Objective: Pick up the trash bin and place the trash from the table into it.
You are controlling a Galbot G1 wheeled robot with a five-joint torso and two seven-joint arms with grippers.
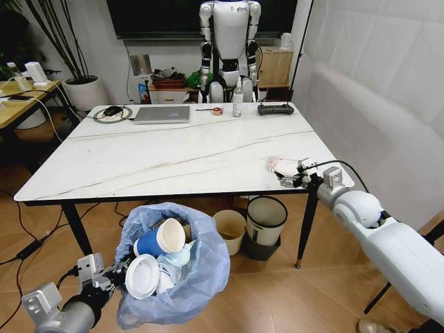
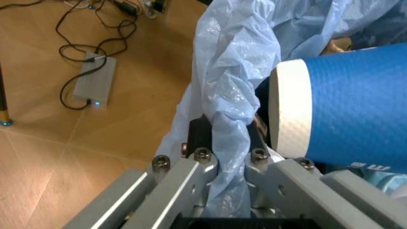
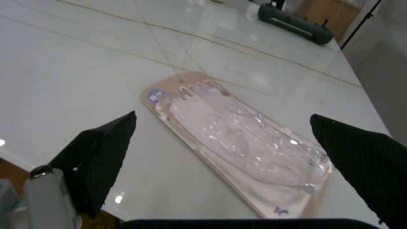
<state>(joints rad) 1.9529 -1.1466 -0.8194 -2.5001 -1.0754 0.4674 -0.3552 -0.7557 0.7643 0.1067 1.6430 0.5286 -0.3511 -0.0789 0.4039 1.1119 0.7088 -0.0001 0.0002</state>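
Observation:
The trash bin (image 1: 177,281), lined with a crinkled light-blue bag (image 2: 235,81), hangs low in front of the table (image 1: 173,156). My left gripper (image 1: 114,274) (image 2: 229,138) is shut on its rim and bag. Inside lie a blue paper cup (image 1: 159,240) (image 2: 356,109), a white lid (image 1: 142,276) and a light-blue mask. A clear plastic wrapper on a pinkish card (image 1: 281,165) (image 3: 241,143) lies flat near the table's front right corner. My right gripper (image 1: 291,179) (image 3: 222,118) hovers just over it, open, one black finger on each side.
At the table's far end are a laptop (image 1: 161,114), a coiled cable (image 1: 111,113), a tape roll (image 1: 217,110), a bottle (image 1: 238,97) and a black device (image 1: 275,109). A cream bin (image 1: 229,231) and a black-rimmed white bin (image 1: 266,222) stand underneath. Another robot (image 1: 229,41) stands behind.

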